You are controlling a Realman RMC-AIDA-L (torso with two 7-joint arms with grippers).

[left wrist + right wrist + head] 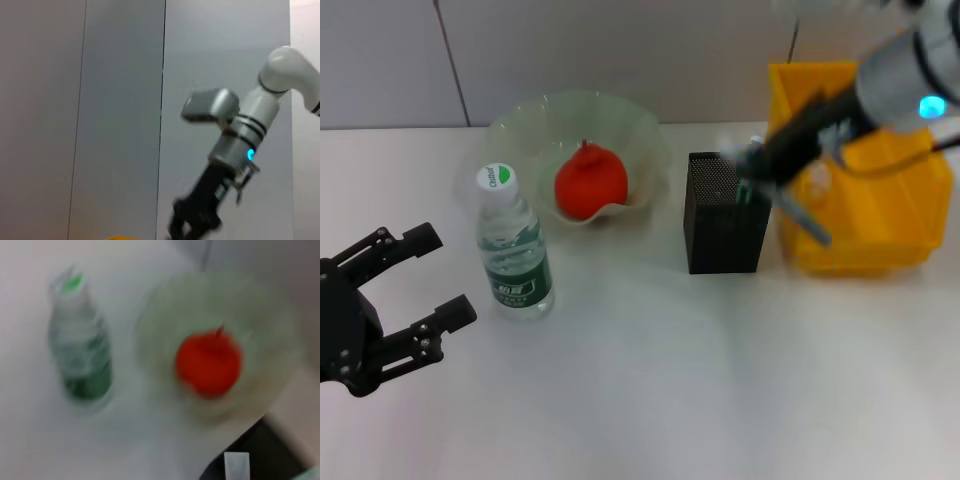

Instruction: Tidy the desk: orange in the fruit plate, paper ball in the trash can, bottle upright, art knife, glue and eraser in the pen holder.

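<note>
White table (650,400). Orange (590,180) sits in the translucent green fruit plate (520,125) at the back, also seen from the right wrist (209,362) inside the plate (270,330). Bottle (514,245) stands upright, white-and-green cap on, just in front of the plate's left edge; from the right wrist it shows beside the plate (80,345).

Black mesh pen holder (725,225) stands to the right of the plate, upright. Something white and green pokes out at its top right corner, too blurred to name. A pale, flat-ended piece shows at the holder's rim in the right wrist view; cannot tell what it is.

Yellow trash can (860,215) stands just right of the pen holder, touching or nearly so. A whitish thing lies inside it, behind the arm; unclear.

Right gripper (752,172) hangs over the pen holder's top right corner, arm reaching in across the trash can. Motion blur; its fingers are closed on something. The left wrist view catches this same arm against the grey wall.

Left gripper (432,275) is at the near left, above the table, left of the bottle and apart from it. Its fingers (420,238) are spread wide, holding nothing.
</note>
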